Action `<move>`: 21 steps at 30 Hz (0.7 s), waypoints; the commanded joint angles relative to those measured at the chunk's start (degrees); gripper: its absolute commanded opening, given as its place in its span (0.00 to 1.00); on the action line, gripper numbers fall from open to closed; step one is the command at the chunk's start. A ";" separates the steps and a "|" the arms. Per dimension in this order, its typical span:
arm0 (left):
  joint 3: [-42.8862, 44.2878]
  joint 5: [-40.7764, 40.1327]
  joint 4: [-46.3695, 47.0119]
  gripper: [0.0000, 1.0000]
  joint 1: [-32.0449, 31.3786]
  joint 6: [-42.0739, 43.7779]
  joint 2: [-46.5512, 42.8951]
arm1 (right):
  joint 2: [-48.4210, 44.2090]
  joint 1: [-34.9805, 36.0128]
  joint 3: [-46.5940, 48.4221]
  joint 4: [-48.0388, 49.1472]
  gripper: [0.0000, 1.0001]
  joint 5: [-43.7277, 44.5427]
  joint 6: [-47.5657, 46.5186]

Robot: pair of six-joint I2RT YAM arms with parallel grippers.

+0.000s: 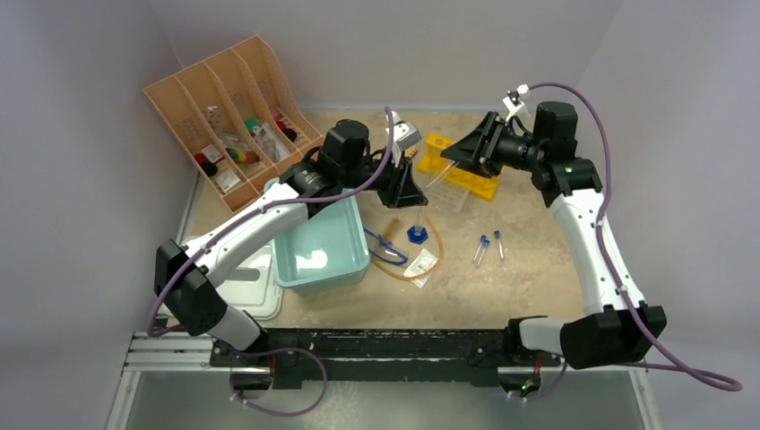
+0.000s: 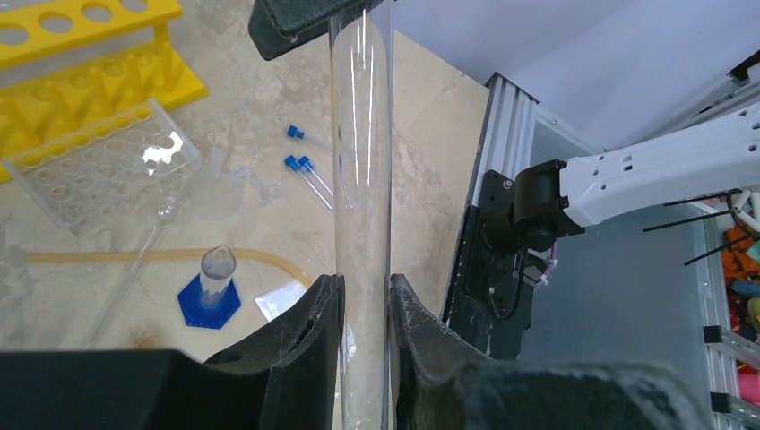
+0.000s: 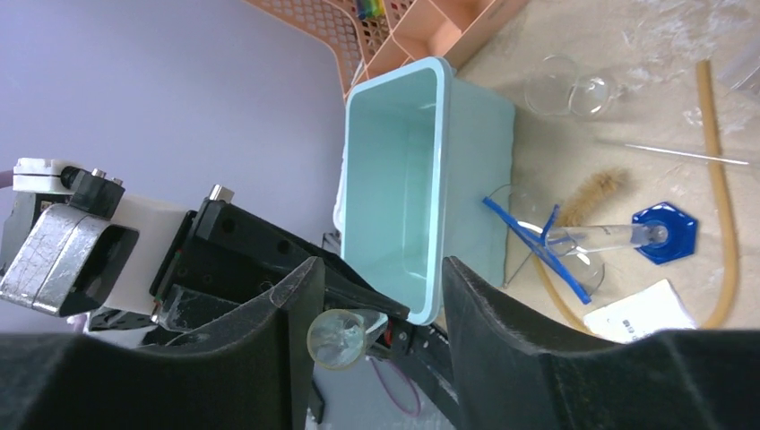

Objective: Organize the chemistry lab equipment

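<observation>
While the left hand (image 2: 363, 296) pinches a long clear glass tube (image 2: 361, 161), the right hand (image 3: 381, 278), spread wide around its end, should probably close gently.

I record the table (image 1: 538, 260) as beige with a mottled, marbled pattern. The file organiser (image 1: 177, 116) is peach, and its walls are perforated in a fine grid. The tub (image 1: 324, 276) is plain pale teal. The rack (image 1: 457, 170) is bright yellow. The cylinder (image 1: 418, 234) is clear on a deep blue hexagonal base. I note test tubes (image 1: 481, 249) that are clear with blue caps, goggles (image 1: 385, 244) with a blue rim, amber rubber tubing (image 3: 717, 179), and a brush (image 3: 599, 191) with tan bristles. The glass tube (image 2: 361, 179) is colourless. The left arm (image 1: 260, 219) and right arm (image 1: 587, 237) are white with black joints. Their cables (image 1: 582, 98) are purple.
</observation>
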 commanded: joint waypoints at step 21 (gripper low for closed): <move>6.94 -0.94 -5.52 0.00 1.79 9.72 3.02 | 3.10 -0.01 5.66 -3.28 0.25 -9.62 -5.11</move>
